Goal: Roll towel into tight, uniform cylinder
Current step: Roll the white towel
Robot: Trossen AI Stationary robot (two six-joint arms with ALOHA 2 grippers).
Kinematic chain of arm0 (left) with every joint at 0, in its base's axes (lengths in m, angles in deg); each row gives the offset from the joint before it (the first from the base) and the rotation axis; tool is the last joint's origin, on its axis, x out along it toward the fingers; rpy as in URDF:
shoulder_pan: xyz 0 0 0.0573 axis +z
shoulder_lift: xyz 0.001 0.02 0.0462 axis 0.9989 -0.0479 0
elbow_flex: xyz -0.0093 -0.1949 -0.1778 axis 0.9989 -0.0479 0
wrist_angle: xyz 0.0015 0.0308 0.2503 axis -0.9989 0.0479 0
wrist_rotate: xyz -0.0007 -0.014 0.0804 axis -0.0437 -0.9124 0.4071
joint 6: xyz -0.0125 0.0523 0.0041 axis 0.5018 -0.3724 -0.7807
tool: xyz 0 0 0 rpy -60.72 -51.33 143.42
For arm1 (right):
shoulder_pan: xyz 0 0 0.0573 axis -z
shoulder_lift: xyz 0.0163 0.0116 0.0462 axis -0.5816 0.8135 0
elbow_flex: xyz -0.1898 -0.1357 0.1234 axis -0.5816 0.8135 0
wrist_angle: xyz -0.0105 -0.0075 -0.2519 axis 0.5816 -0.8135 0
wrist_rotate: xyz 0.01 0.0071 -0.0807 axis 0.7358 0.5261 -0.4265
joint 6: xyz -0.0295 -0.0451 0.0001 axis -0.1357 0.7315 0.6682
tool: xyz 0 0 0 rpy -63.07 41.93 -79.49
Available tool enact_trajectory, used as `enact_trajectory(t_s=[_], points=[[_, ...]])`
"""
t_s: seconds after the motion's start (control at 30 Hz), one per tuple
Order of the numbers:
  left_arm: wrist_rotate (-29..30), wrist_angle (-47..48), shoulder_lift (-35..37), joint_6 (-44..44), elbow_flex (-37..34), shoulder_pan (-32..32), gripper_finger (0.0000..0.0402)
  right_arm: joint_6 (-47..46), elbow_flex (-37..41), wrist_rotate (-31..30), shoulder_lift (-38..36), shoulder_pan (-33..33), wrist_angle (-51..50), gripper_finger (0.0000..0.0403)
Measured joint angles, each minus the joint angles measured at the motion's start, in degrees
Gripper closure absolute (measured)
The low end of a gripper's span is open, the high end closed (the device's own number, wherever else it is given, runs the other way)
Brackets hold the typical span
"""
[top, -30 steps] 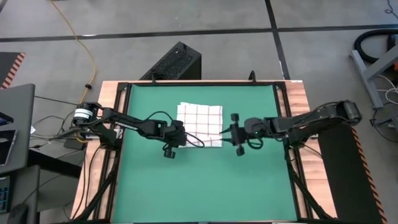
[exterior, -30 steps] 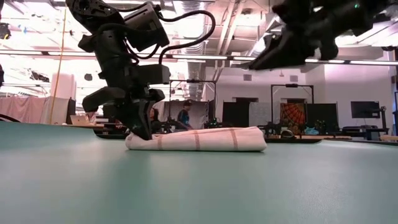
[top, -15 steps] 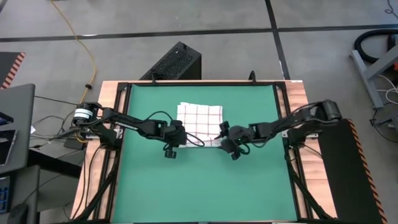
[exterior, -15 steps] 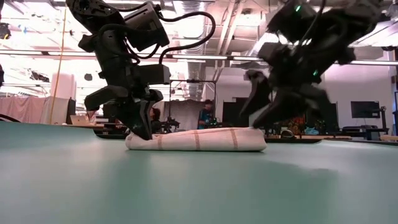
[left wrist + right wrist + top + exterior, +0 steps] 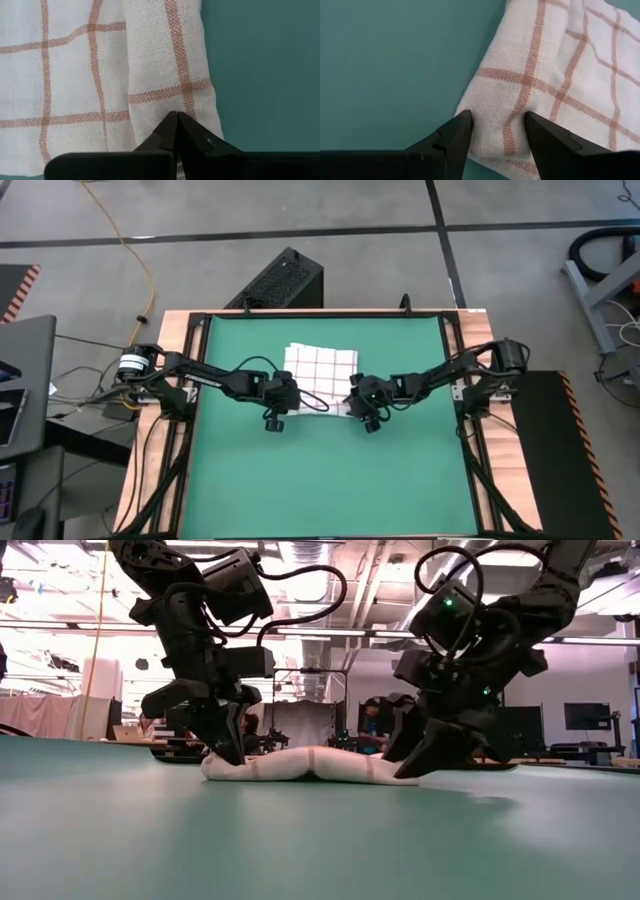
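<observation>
The towel (image 5: 321, 373), white with a grid of thin red lines, lies on the green mat (image 5: 240, 470). Its near edge is rolled into a low roll (image 5: 315, 765). My left gripper (image 5: 284, 402) is shut, with its tips on the roll's left end (image 5: 176, 116). My right gripper (image 5: 357, 402) is open, and its two fingers stand astride the roll's right end (image 5: 495, 112). The roll arches up a little in the middle between the two grippers. My left gripper presses its shut fingertips (image 5: 170, 125) down on the roll's left end (image 5: 172, 95), coming steeply from above. Whether a layer of cloth is nipped between the tips, I cannot tell. The cloth lies on the mat. My right gripper sets its open fingertips (image 5: 539, 131) on the roll's right end (image 5: 500, 117), slanting down from the table's right. One finger is at the cloth's edge and the other is on the cloth. That end (image 5: 400, 772) lies squashed on the mat.
The mat is bare in front of the towel (image 5: 320, 480) and on either side. A black frame (image 5: 452, 380) and wooden table edges surround the mat. A dark box (image 5: 280, 280) stands on the floor behind the table.
My right gripper has gone almost straight down, tipping its fingers downward, onto the towel's right end. There the roll has been squashed and now arches up in the middle. My left gripper has stayed on the left end.
</observation>
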Motion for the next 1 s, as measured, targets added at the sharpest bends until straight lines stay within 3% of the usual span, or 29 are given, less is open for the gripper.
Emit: enact_trajectory(t_s=[0.3, 0.7, 0.77, 0.87, 1.0], points=[[0.0, 1.3, 0.0, 0.1, 0.0, 0.0, 0.0401, -6.2, 0.1, 1.0, 0.4, 0.7, 0.2, 0.0189], [0.0, 1.2, 0.1, -0.6, 0.0, 0.0, 0.0402, -4.8, 0.6, 2.2, -20.3, 4.0, -6.0, 0.0189], [0.0, 1.2, 0.1, -0.6, 0.0, 0.0, 0.0402, -1.1, 0.7, 2.3, -22.0, 3.1, -7.6, 0.0189], [0.0, 1.2, 0.1, -0.6, 0.0, 0.0, 0.0401, 11.6, 0.5, 1.8, -23.1, 0.6, -9.5, 0.0189], [0.0, 1.2, 0.1, -0.6, 0.0, 0.0, 0.0401, 21.9, 0.6, -2.5, -20.7, -3.0, -9.2, 0.0189]])
